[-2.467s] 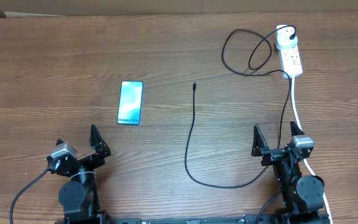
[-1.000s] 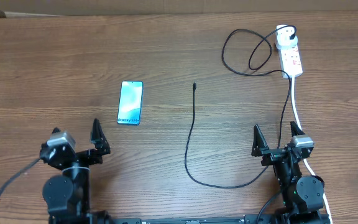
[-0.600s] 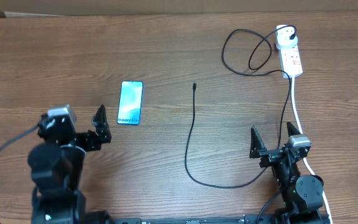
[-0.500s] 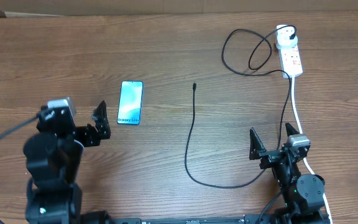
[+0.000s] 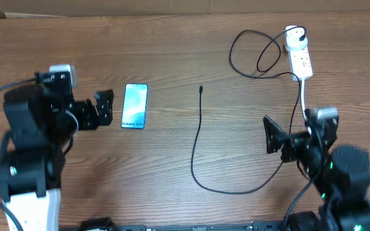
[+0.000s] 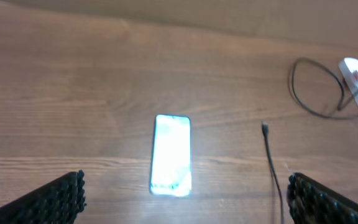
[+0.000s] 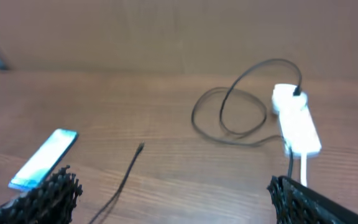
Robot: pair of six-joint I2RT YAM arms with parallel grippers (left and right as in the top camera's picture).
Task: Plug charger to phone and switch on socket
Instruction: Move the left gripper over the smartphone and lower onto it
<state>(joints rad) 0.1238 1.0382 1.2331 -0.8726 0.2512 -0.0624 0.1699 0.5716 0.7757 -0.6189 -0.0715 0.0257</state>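
one phone (image 5: 134,106), one charger (image 5: 198,128), one socket (image 5: 300,58); left gripper (image 6: 185,208) and right gripper (image 7: 173,202): jaws wide apart, empty

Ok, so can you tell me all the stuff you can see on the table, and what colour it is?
phone: one, bright blue screen, lying flat on the left part of the table.
charger: one, thin black cable, tip lying free in the middle, looping round to the socket.
socket: one, white strip, far right corner.
white cord: one, white, running from the socket towards the near edge.
table: one, brown wood, under everything.
cardboard: tan, along the table's far edge.
left gripper: one, black, open, just left of the phone.
right gripper: one, black, open, near right, by the cables.
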